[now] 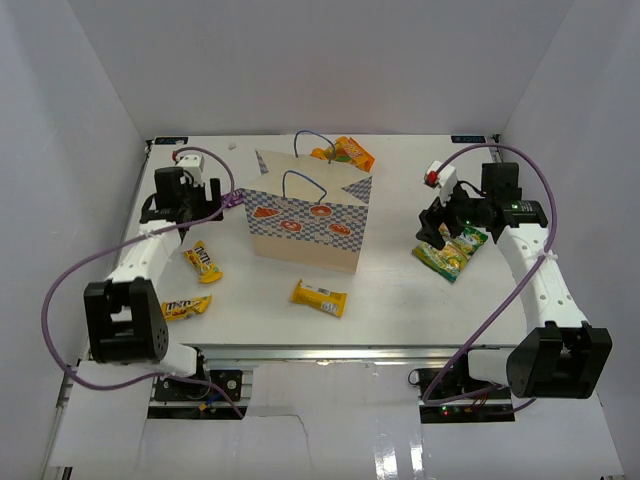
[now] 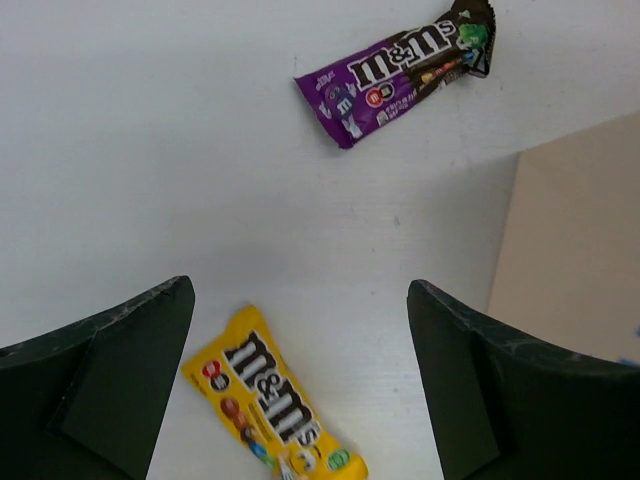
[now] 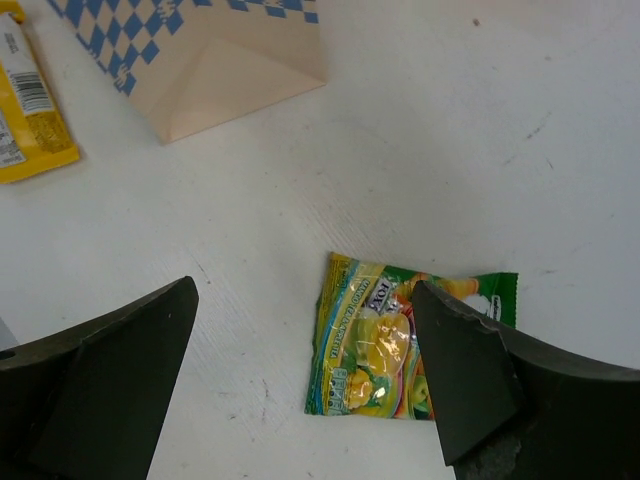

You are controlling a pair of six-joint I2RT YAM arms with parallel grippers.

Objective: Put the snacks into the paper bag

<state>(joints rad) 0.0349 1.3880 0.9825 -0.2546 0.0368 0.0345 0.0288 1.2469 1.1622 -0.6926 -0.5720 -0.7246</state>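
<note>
Lying flat, the green-yellow pouch (image 3: 385, 350) sat just under the right gripper (image 3: 302, 290), whose jaws stood wide apart. The paper bag (image 1: 305, 225) stood to its left. The left gripper (image 2: 300, 290) spread wide too, over a yellow packet (image 2: 275, 410).
</note>
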